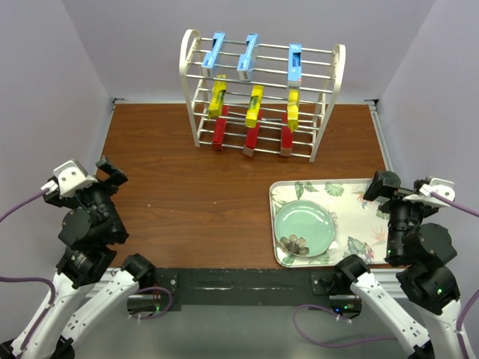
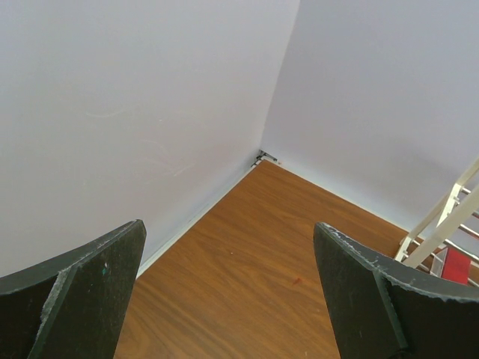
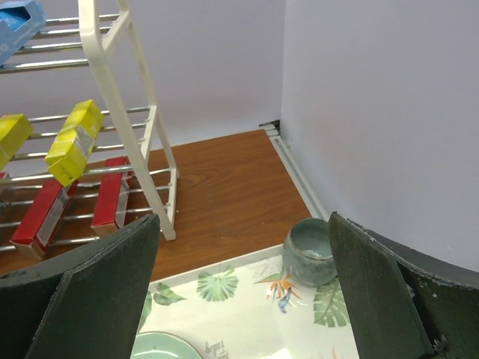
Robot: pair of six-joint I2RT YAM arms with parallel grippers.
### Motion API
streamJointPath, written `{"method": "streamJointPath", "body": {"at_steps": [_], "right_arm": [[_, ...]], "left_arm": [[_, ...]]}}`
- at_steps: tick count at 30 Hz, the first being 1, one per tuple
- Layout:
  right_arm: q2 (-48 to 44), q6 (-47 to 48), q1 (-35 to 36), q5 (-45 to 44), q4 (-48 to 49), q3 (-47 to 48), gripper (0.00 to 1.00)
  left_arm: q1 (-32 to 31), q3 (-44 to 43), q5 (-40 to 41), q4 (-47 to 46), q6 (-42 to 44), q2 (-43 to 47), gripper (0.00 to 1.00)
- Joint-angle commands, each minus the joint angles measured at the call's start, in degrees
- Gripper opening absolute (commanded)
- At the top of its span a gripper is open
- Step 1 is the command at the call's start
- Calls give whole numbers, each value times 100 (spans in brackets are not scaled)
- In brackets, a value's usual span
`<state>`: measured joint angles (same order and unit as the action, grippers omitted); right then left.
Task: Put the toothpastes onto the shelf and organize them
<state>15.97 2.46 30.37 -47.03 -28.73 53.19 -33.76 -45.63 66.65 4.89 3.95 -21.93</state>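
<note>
At the far edge of the worktop, a white shelf carried all nine toothpastes, sorted by colour. Three blue boxes lay across the wire rungs of the top tier, three yellow boxes sat on the tier beneath, and three red boxes sat lower still, each row spread from left to right. The left tool hung released above the worktop's near left side, fingers spread wide with nothing between them, well apart from the shelf. The right tool was likewise released and empty, poised over the right side of a floral tray. A pale green plate rested on the tray, and the right wrist view showed a small grey-green cup standing at the tray's far edge, near the wall.
</note>
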Motion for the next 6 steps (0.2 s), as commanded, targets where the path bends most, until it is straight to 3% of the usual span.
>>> {"method": "streamJointPath", "body": {"at_steps": [1,6], "right_arm": [[64,123,13,-88,61,104,99],[47,211,13,-123,105,130,99]], "left_arm": [[27,-60,225,-137,-166,13,100],[27,10,111,-278,-175,145,100]]}}
